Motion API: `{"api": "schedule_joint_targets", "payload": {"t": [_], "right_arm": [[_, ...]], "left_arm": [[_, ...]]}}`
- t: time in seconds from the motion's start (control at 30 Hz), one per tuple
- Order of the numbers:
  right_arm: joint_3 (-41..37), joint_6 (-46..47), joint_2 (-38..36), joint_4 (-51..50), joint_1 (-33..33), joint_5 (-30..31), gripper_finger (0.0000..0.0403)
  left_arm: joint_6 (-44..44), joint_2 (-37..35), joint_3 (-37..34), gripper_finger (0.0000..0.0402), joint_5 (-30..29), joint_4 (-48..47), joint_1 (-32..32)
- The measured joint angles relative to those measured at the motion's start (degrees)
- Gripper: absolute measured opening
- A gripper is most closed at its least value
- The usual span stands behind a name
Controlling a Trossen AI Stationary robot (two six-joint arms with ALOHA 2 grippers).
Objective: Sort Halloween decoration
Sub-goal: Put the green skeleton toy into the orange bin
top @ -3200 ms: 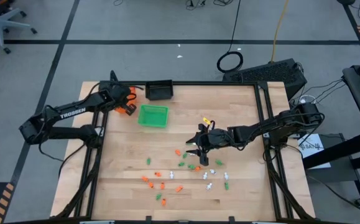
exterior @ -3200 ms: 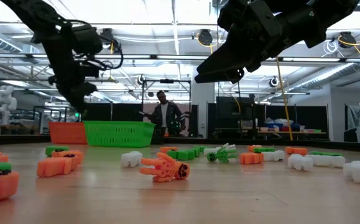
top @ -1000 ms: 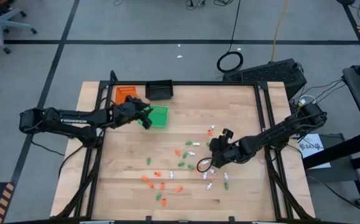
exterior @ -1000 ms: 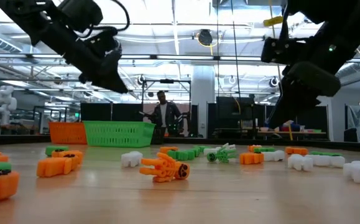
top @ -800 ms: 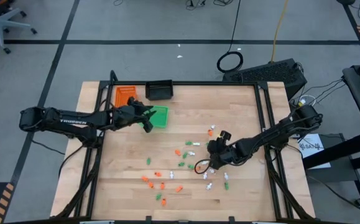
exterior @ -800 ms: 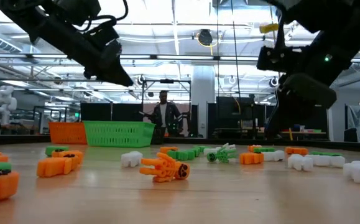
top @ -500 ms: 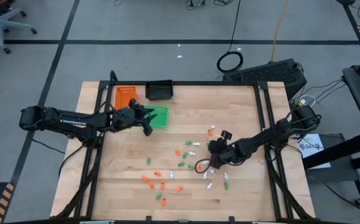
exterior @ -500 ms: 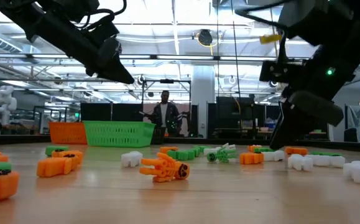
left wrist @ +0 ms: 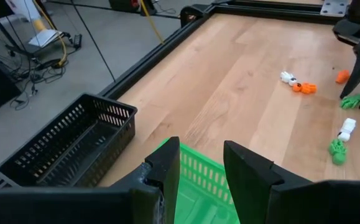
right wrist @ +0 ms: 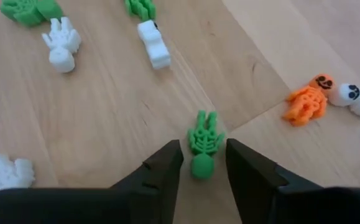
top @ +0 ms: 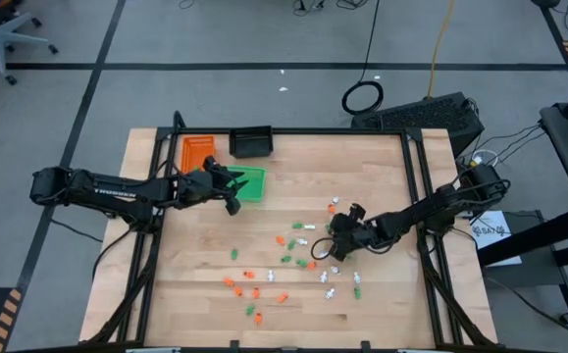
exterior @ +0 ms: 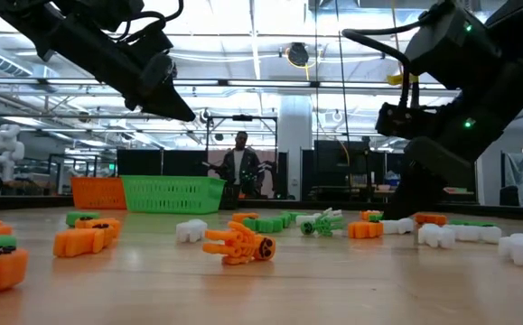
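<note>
Most pieces [top: 264,284] unsorted at table centre; right gripper [right wrist: 203,163] part-open astride green skeleton [right wrist: 202,144], not gripping; left gripper [left wrist: 200,167] part-open, empty, above green tray [top: 251,182] at 10 o'clock.

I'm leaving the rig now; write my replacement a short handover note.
Right tool: low over the table, fingers straddling a green skeleton piece, not clearly clamped.
Left tool: over the green tray, nothing visible between its fingers.
Pieces: orange, green and white, mostly scattered mid-table.
Orange tray and black tray sit at the far edge.
Left: nearly all sorting.
</note>
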Motion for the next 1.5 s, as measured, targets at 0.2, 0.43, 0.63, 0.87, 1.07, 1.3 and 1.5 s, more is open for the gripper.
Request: {"api": "schedule_joint_targets", "payload": {"t": [0.2, 0.43, 0.63, 0.87, 1.07, 1.3, 1.5], "right_arm": [[0.00, 0.01, 0.07, 0.08, 0.05, -0.25, 0.0035], [-0.17, -0.09, 0.15, 2.25, 1.46, 0.70, 0.0015], [2.19, -2.07, 0.43, 3.52, 4.43, 1.02, 0.0004], [5.54, -9.36, 0.26, 9.13, 5.54, 1.74, 0.0004], [9.16, -15.09, 0.20, 9.42, 5.44, 2.47, 0.0004], [15.22, -25.77, 0.17, 9.44, 5.42, 3.06, 0.0004], [18.92, -37.42, 0.11, 8.74, 5.42, 8.04, 0.0004]], "left_arm": [[0.00, 0.00, 0.00, 0.0125, 0.09, 0.00, 0.00], [-0.09, 0.01, 0.00, 0.0125, 3.31, 1.91, -0.02], [-0.03, 0.02, 0.00, 0.0125, 3.82, 2.49, 0.00], [-0.07, 0.03, 0.00, 0.0125, 4.05, 2.45, 0.00], [-0.01, 0.04, 0.00, 0.0125, 6.71, 2.49, 0.00], [-0.02, 0.04, 0.00, 0.0125, 7.33, 3.61, -0.39], [1.87, 0.04, 0.00, 0.0125, 9.10, 4.76, -2.37]]}}
